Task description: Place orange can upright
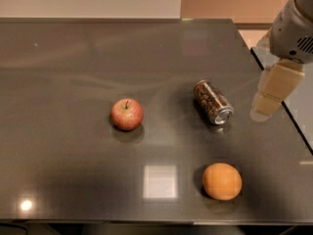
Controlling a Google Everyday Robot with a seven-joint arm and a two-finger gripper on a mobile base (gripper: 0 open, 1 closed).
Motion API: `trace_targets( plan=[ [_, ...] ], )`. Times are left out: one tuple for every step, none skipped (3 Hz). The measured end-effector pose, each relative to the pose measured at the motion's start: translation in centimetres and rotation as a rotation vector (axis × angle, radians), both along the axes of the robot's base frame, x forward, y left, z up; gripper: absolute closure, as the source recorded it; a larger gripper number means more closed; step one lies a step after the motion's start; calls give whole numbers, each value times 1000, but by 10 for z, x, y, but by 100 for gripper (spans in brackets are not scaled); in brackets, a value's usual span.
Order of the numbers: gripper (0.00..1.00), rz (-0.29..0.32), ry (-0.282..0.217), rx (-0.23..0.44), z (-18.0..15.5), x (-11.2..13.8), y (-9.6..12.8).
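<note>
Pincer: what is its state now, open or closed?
Pincer: cannot be told; it hangs right of the orange can, which lies on its side, untouched.

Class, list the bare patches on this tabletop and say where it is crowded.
Bare: the whole left stretch of the table beyond the apple, and the far strip behind apple and orange can. Crowded: the right side, with the lying can, the orange fruit and the end effector near the right edge.
</note>
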State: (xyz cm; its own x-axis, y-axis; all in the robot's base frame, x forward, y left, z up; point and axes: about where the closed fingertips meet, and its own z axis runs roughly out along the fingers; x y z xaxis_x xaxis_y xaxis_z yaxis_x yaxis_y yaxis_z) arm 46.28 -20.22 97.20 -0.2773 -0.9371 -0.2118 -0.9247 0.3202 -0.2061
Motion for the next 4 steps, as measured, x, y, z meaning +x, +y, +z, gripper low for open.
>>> trace_targets(
  plan=[
    [0,-77,41,43,-10,19,13],
    [0,-186,88,90,-19,33,27],
    [0,-324,137,131,-33,44,39],
    [0,-466,176,148,-44,60,47]
  ],
)
